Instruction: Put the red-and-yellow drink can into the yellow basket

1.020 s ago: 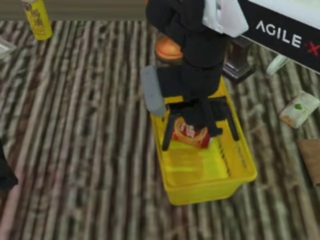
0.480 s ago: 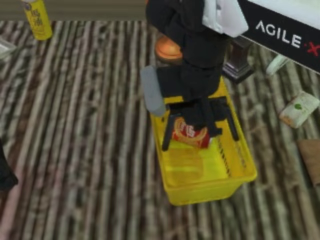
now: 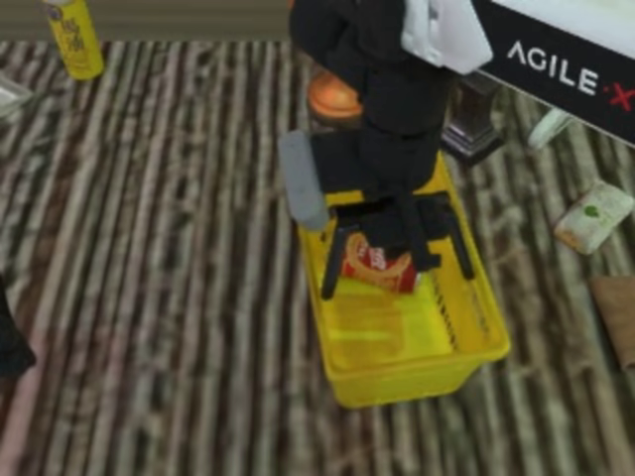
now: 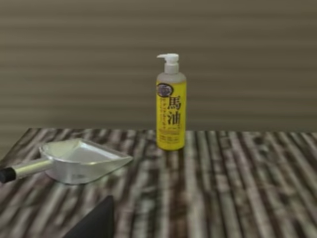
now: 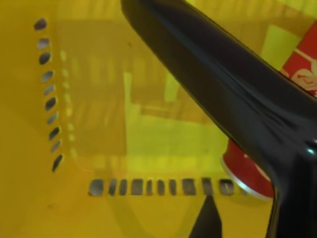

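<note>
Red-and-yellow drink can (image 3: 378, 265) lying on its side inside yellow basket (image 3: 466, 347), toward the basket's far end, long axis running across basket's short width. Right gripper (image 3: 395, 260) straight above it w/ 1 finger (image 5: 233, 104) alongside the can; whether clamped or let go, cannot tell. Next move likely a straight lift clear of basket walls. Left arm (image 3: 10, 342) parked well away from basket, at desk's left edge.

Open basket (image 3: 476, 357) floor below the can (image 3: 378, 265); walls and black handles (image 3: 333, 260) hemming the pincer (image 3: 397, 260)
</note>
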